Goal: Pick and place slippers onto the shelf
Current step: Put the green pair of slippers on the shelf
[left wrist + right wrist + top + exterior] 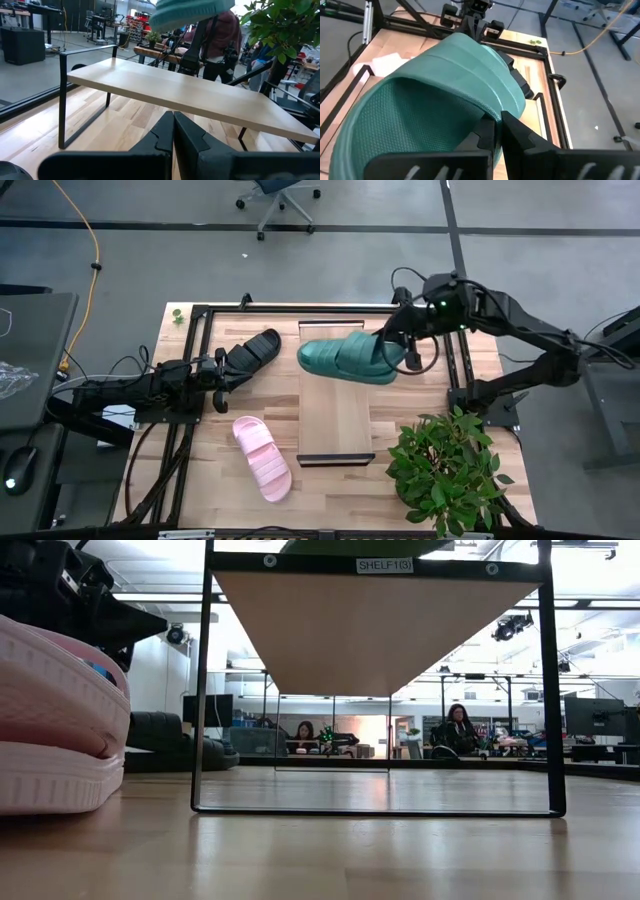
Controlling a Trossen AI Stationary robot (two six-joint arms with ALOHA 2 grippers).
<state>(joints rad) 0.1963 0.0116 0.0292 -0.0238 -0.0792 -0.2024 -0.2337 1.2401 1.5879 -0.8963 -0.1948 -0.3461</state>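
My right gripper is shut on the teal slipper and holds it above the far end of the shelf. In the left wrist view the teal slipper hangs clear above the shelf board. The pink slipper lies sole-down on the table left of the shelf, large in the low view. The black slipper lies on the table by the far left. My left gripper hovers shut just near of the black slipper, touching nothing. My right gripper pinches the teal slipper's raised side rim beside the ribbed strap, at the slipper's right end, between its two fingers. It comes from the table's right, slanting down. The slipper is lifted clear of the shelf and lies roughly level, stretching leftward from the fingers.
A potted plant stands at the near right corner, close to the shelf's near end. Black frame rails run along the table's left and right sides. People sit in the room behind. The near half of the shelf board is bare.
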